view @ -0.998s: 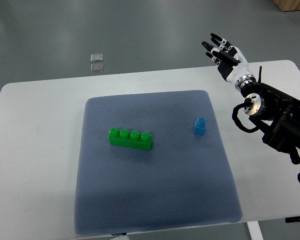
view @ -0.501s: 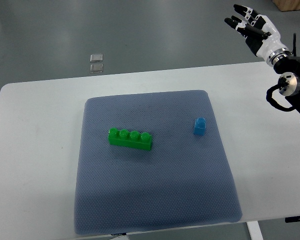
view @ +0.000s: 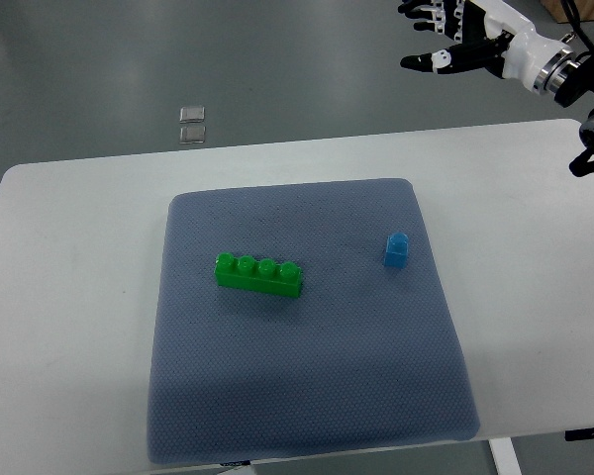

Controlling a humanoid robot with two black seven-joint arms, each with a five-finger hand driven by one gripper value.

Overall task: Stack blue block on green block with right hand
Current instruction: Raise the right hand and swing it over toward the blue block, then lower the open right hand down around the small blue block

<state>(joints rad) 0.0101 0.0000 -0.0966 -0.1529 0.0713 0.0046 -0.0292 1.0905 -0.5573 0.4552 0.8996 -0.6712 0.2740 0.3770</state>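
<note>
The blue block (view: 397,249) is found on the mat's (view: 307,396) right side, well below the right hand (view: 465,45) (fingers spread, nothing held). The green block (view: 258,275) lies leftward.

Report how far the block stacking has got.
Nothing is done yet: the blue block sits alone on the grey mat, apart from the green block. The right hand is open and empty, high at the top right, beyond the table. Grasping, carrying and stacking all remain.
</note>
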